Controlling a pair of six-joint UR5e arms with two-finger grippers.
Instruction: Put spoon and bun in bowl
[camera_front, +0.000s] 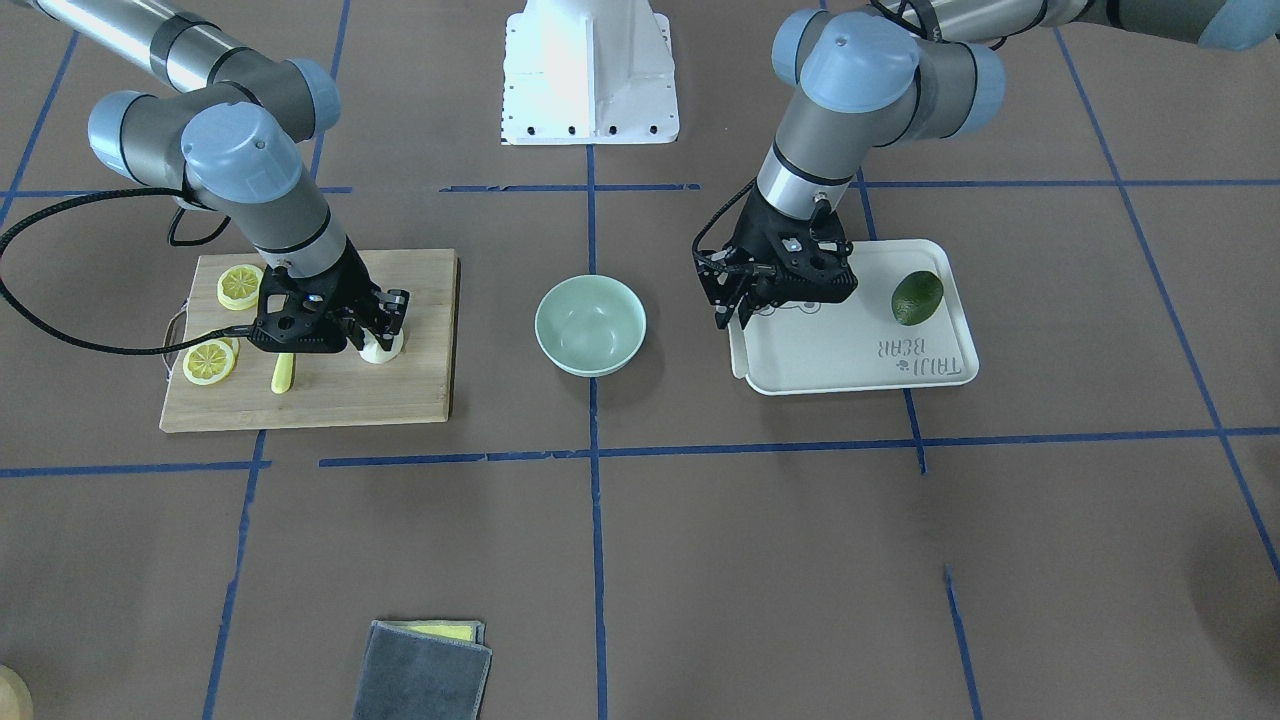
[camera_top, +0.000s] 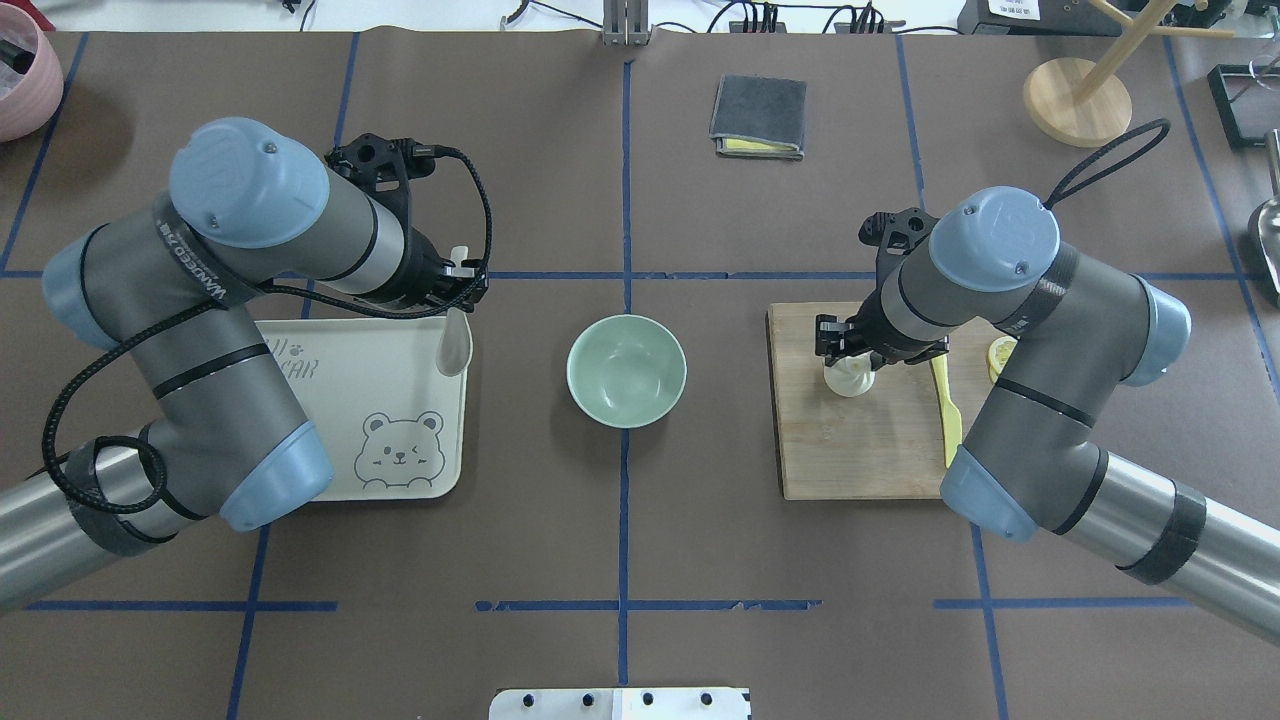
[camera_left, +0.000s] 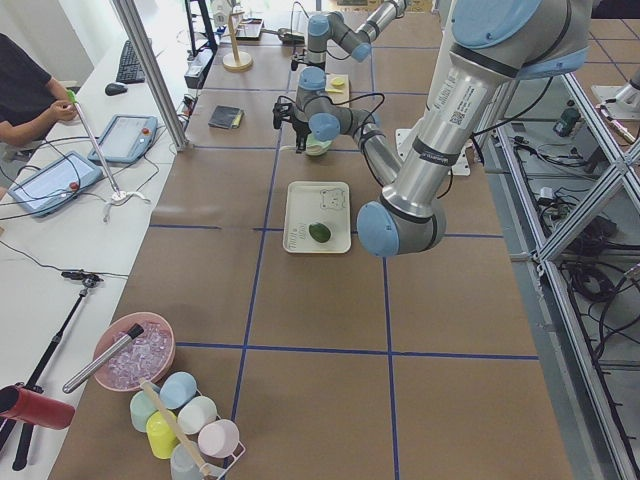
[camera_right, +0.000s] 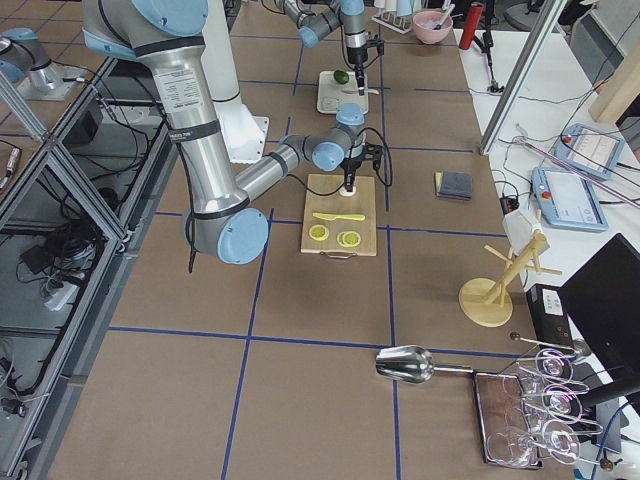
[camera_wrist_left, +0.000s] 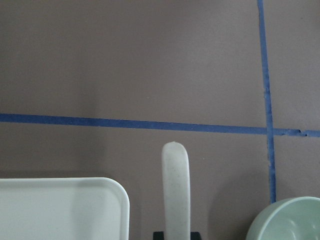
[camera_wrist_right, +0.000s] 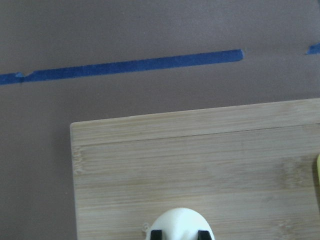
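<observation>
Brown table (camera_front: 700, 560): tray (camera_front: 840, 355) holds green fruit (camera_front: 917, 297); bowl (camera_front: 590, 322) beside.

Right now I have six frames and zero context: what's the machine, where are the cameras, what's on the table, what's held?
A robot with two arms at a brown table, each ending in a two-finger claw. Two pictures look down, one from behind the robot, one facing it; two look along the table from its ends; two come from wrist cameras. The left claw grips a white spoon at the edge of a bear tray, which also carries a green fruit. The right claw is closing on a white bun on a wooden board with lemon slices and a yellow knife. An empty mint bowl sits between them.
</observation>
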